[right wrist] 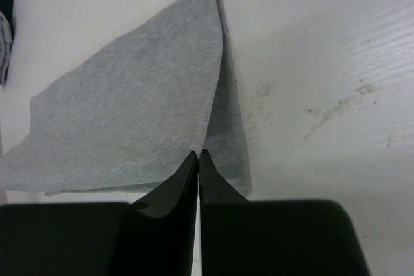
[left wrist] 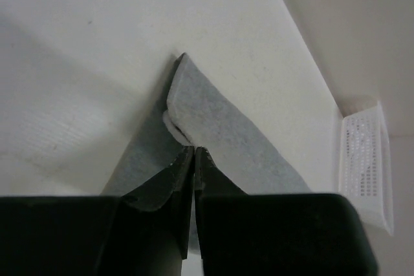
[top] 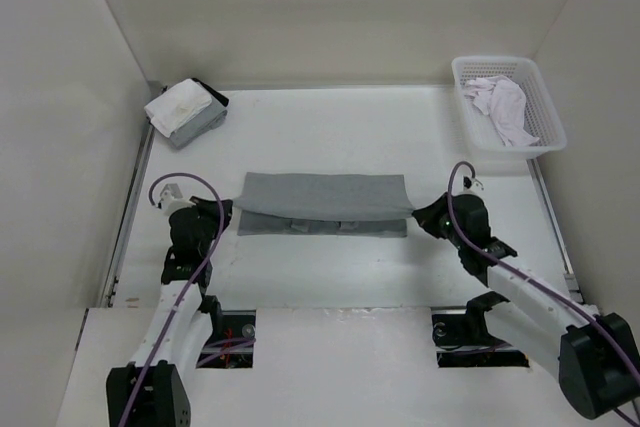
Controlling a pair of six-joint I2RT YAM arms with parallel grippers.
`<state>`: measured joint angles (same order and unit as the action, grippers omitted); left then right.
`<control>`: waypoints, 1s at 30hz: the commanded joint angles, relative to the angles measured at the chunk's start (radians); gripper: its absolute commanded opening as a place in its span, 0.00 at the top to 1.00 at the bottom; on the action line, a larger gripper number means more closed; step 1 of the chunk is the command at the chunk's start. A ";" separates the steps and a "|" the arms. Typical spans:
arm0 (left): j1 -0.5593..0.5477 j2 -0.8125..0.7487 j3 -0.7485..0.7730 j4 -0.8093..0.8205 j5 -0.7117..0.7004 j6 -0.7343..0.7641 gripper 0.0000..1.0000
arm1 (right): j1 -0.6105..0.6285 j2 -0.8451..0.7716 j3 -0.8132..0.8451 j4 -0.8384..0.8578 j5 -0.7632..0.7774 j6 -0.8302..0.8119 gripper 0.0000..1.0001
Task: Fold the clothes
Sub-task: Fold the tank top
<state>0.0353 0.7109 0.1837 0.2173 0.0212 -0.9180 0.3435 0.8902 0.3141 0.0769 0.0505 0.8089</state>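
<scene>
The clothes (top: 320, 195), a plain grey T-shirt, lie folded into a long strip across the middle of the table. The top layer is lifted a little at both ends, with the lower layer showing along the near edge. My left gripper (top: 232, 209) is at the strip's left end. In the left wrist view it (left wrist: 194, 150) is shut on the edge of the grey fabric (left wrist: 220, 127). My right gripper (top: 412, 211) is at the right end. Its jaws (right wrist: 199, 153) are shut on the near corner of the upper layer (right wrist: 129, 114).
A white mesh basket (top: 548, 102) holding a white garment (top: 505, 107) stands at the back right and also shows in the left wrist view (left wrist: 365, 166). A small stack of folded clothes with a white one (top: 175, 105) on top sits at the back left. Walls enclose the table.
</scene>
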 commanded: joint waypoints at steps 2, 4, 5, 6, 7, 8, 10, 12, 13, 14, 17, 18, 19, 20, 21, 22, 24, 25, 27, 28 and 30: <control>0.039 -0.063 -0.049 -0.062 0.054 0.044 0.97 | 0.021 0.003 -0.049 -0.032 0.038 0.074 0.96; 0.059 -0.096 -0.070 -0.096 0.063 0.045 0.96 | 0.031 0.021 -0.050 -0.032 0.029 0.099 0.96; 0.067 -0.108 -0.076 -0.107 0.063 0.047 0.95 | 0.039 0.029 -0.052 -0.034 0.037 0.102 0.94; 0.077 -0.117 -0.081 -0.116 0.063 0.051 0.93 | 0.042 0.039 -0.053 -0.032 0.041 0.104 0.91; 0.090 -0.120 -0.081 -0.124 0.063 0.056 0.89 | 0.044 0.045 -0.052 -0.032 0.043 0.102 0.83; 0.108 -0.120 -0.075 -0.128 0.063 0.057 0.82 | 0.047 0.047 -0.046 -0.026 0.037 0.098 0.72; 0.126 -0.119 -0.058 -0.128 0.068 0.057 0.73 | 0.062 0.035 -0.032 -0.006 0.044 0.063 0.50; 0.133 -0.114 -0.033 -0.118 0.069 0.053 0.72 | 0.064 0.047 -0.009 0.026 0.028 0.018 0.40; 0.124 -0.108 -0.014 -0.110 0.060 0.045 0.72 | 0.062 0.070 0.005 0.037 0.022 0.004 0.39; 0.117 -0.100 -0.003 -0.102 0.056 0.042 0.72 | 0.049 0.100 0.016 0.049 0.015 0.003 0.38; 0.052 -0.044 0.034 -0.035 0.036 0.015 0.72 | 0.033 0.218 0.042 0.112 0.000 0.015 0.42; 0.013 -0.015 0.043 -0.001 0.028 0.008 0.72 | 0.028 0.248 0.048 0.124 -0.004 0.016 0.44; -0.029 0.017 0.051 0.032 0.014 0.004 0.73 | 0.016 0.292 0.059 0.144 -0.012 0.024 0.47; -0.075 0.051 0.059 0.066 -0.007 0.002 0.73 | 0.013 0.314 0.065 0.152 -0.015 0.035 0.49; -0.124 0.085 0.066 0.095 -0.032 0.001 0.73 | 0.010 0.335 0.068 0.162 -0.017 0.053 0.50; -0.172 0.119 0.074 0.120 -0.058 0.001 0.73 | 0.012 0.352 0.068 0.178 -0.012 0.073 0.51; -0.244 0.171 0.088 0.160 -0.098 0.002 0.73 | 0.010 0.383 0.063 0.216 -0.021 0.108 0.54; -0.281 0.203 0.095 0.187 -0.118 0.002 0.73 | 0.009 0.401 0.059 0.236 -0.027 0.127 0.57; -0.326 0.246 0.108 0.230 -0.127 0.002 0.73 | -0.010 0.432 0.046 0.283 -0.046 0.162 0.68; -0.335 0.258 0.112 0.244 -0.127 0.001 0.74 | -0.019 0.443 0.040 0.309 -0.057 0.177 0.74; -0.360 0.294 0.125 0.277 -0.122 0.001 0.74 | -0.039 0.455 0.036 0.343 -0.075 0.196 0.83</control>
<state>-0.3000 0.9810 0.2527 0.3584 -0.0620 -0.9096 0.3302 1.3312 0.3515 0.3019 0.0067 0.9447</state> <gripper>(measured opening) 0.259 0.185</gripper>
